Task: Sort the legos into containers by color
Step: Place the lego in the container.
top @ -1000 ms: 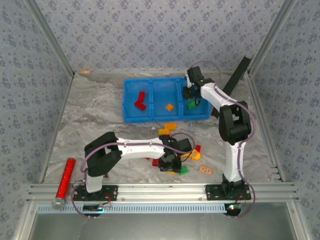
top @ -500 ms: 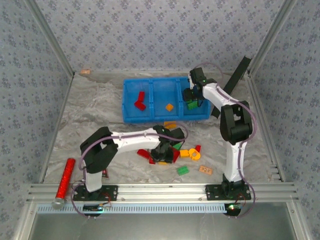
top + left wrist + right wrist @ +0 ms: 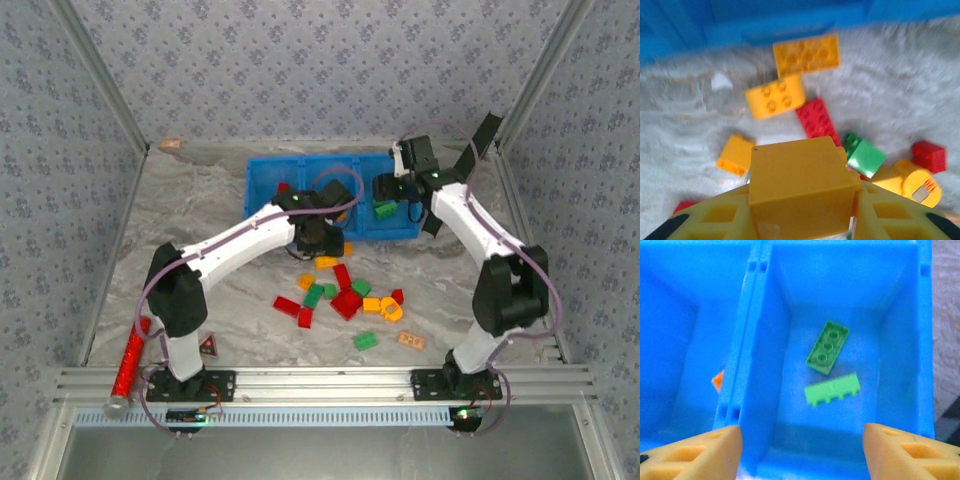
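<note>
**Yellow brick on its way to the tray**

Top view: the left gripper (image 3: 320, 240) hangs at the near wall of the blue tray (image 3: 262, 225), just beyond the loose legos (image 3: 340, 298) scattered on the table. The right gripper (image 3: 390, 188) sits over the tray's right compartment (image 3: 403, 235), where green bricks (image 3: 385, 210) lie.

Left wrist view: the left gripper is clenched on a yellow brick (image 3: 800, 185), which is held clear above the table. Below it lie an oblong orange-yellow brick (image 3: 806, 54), a red brick (image 3: 817, 117) and a green brick (image 3: 863, 156), near the tray wall.

Right wrist view: the right gripper's jaws stand wide apart with nothing between them. Two green bricks rest flat on the floor of the right compartment. An orange brick (image 3: 717, 381) peeks from the middle compartment (image 3: 685, 340) beside it.

The step in hand appears to be the delivery of the yellow brick. The next move likely calls for:
- lifting the brick over the near wall;
- centring it above the middle compartment, where the orange brick lies;
- letting it go only once it is well inside.

The right arm looks free to fetch another green piece from the pile, provided it keeps clear of the left arm.
</note>
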You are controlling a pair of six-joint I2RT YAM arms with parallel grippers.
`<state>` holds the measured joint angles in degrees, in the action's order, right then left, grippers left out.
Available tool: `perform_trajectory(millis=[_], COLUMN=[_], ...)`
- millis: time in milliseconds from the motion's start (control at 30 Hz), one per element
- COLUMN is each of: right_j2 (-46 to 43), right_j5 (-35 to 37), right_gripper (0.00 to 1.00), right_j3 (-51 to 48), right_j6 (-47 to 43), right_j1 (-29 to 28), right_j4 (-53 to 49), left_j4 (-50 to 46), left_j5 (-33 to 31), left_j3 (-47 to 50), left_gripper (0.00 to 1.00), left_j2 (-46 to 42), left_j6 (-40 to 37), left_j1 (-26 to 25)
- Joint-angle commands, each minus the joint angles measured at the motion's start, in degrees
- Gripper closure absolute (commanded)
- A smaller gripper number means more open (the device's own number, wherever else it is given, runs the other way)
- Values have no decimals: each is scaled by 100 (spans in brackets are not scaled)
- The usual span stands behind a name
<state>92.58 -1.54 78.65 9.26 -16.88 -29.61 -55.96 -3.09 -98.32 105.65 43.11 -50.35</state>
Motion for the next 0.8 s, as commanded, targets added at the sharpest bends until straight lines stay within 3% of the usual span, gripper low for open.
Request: perform_trajectory(millis=[0,167,400,600,767], right_j2=[-815,-2001,-3313,-3720,-3718], right_j5=[-171,-451,-521,-392,-270], right_gripper=[33,33,32,31,31], right_j3=[-823,-2200,-3616,-4245,-4565], right_j6=[366,742,1424,1885,2203], right_j1=[-73,-221,-889,-1531,-1938], right_j4=[-110,-300,-675,-790,-819], left_j4=[-64,-124,-217,-422,-422], left_j5=[-246,-333,-183,-59,-8], left_j3=[-720,-1967,-3117,-3909,-4017], left_gripper=[66,66,65,62,57], left_j2=[408,1225,2350,3105,3376], left_j6=[-590,-1004,-1147,-1199,-1178], left_j1=[214,566,996,1154,1176])
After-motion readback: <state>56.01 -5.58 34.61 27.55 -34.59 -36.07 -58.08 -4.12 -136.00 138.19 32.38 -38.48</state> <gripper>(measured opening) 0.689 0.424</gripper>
